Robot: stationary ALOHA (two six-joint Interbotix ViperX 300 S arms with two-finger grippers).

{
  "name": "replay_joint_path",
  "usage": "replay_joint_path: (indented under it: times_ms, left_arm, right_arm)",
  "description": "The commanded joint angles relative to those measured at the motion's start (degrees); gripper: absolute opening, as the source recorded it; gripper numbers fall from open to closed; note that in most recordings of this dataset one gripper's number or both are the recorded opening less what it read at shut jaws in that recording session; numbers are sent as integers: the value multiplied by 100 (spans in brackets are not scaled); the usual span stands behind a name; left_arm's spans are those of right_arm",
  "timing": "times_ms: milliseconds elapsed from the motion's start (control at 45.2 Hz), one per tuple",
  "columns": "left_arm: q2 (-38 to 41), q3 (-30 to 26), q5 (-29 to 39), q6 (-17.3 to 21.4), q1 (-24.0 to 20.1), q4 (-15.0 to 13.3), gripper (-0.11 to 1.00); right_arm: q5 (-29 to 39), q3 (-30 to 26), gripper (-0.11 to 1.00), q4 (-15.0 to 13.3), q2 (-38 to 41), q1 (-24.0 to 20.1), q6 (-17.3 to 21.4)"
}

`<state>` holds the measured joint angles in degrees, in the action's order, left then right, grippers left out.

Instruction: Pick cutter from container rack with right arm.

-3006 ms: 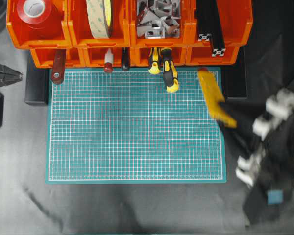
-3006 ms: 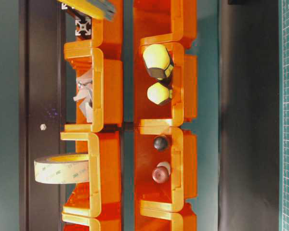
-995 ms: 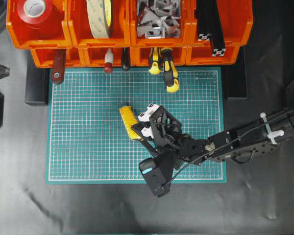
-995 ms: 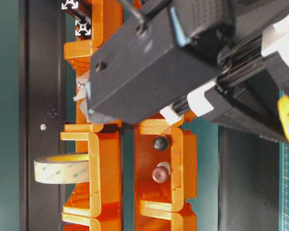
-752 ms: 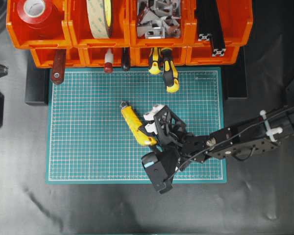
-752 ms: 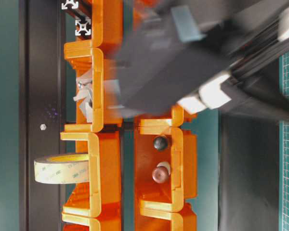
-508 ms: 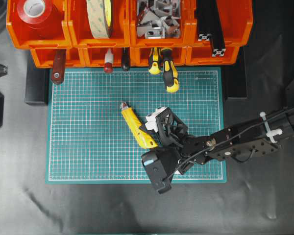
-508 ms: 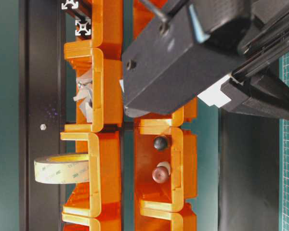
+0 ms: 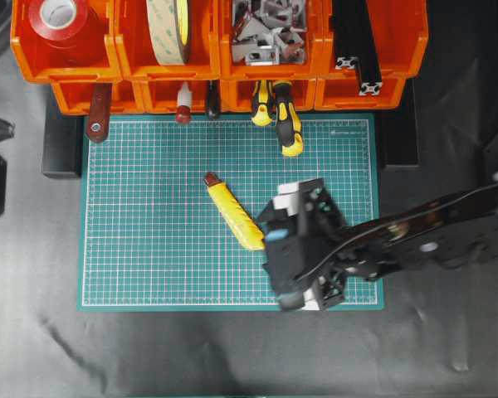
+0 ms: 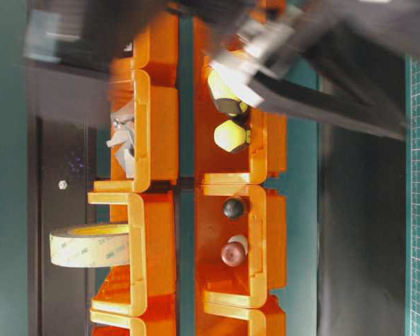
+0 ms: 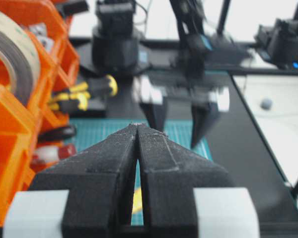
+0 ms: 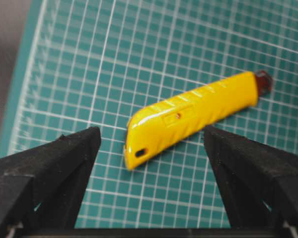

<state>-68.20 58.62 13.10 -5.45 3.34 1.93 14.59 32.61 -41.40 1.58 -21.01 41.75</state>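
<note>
Green cutting mat [image 9: 158, 249] on black tabletop [image 9: 191, 348]

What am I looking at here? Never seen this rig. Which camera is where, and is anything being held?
It is a two-armed table robot, each arm ending in two fingers and carrying its own camera.

The overhead view looks straight down. The right arm reaches in from the right over a green cutting mat. A yellow cutter lies loose on the mat, slantwise. Along the top edge stands an orange bin rack holding tape rolls, metal brackets and screwdrivers.

The table-level view shows the same rack from the front, turned sideways.

The right wrist camera looks between the right gripper's open fingers; the cutter lies between them, untouched.

The left wrist camera shows the left gripper shut on nothing, parked beside the rack.

So nothing is held.
</note>
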Motion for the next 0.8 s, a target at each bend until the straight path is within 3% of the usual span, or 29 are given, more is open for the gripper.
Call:
replay_joint_path:
  times_ms: [0,332,553,774]
  left_arm:
    - [26,-211,26,-26,18,9,0]
    - [-88,-264,272,-35,26,9,0]
    - [-70,-255,281,-26,18,9,0]
    - [-79,-246,272,-35,18,9,0]
  right_arm:
    - [-44,97,80,18,-703,-18,369]
    - [-281,967,80,18,-2830,-185,1283]
    - [-519,1433,80,18,-3867,-193,1380]
    - [-97,1705,80,9,-4676,-167,1380]
